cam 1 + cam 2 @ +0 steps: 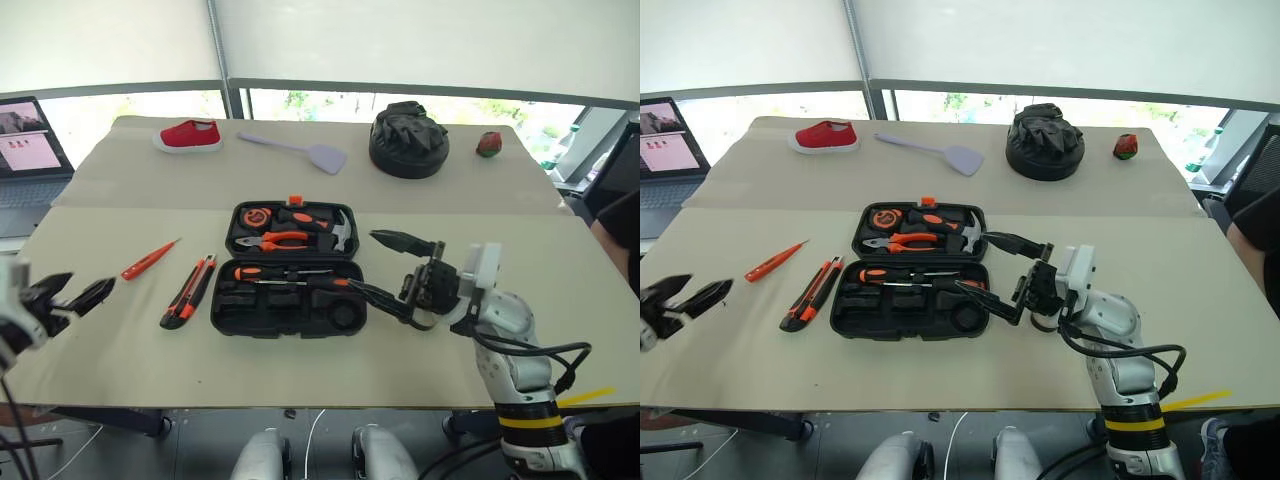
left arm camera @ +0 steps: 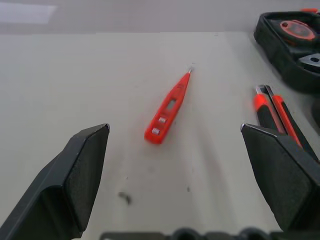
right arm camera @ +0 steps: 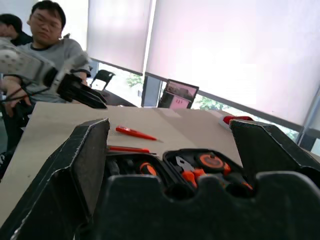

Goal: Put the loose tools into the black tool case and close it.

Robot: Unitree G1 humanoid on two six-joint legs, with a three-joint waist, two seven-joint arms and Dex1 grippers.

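The black tool case (image 1: 285, 330) lies open mid-table, holding pliers, a hammer, a tape measure and an orange-and-black screwdriver (image 1: 285, 273). Two loose tools lie to its left: an orange tester screwdriver (image 1: 150, 259) and, nearer the case, a utility knife (image 1: 188, 291). My left gripper (image 1: 72, 297) hovers open and empty at the table's left edge, facing the tester screwdriver (image 2: 168, 109) and the knife (image 2: 272, 112). My right gripper (image 1: 385, 268) stands open and empty just right of the case, pointing left across it (image 3: 169, 125).
Along the far side lie a red shoe (image 1: 188, 135), a lilac spatula (image 1: 300, 150), a black wrinkled fabric lump (image 1: 408, 140) and a small red object (image 1: 488, 144). A laptop (image 1: 25, 150) sits at far left. A person (image 3: 47, 30) sits beyond the table's left end.
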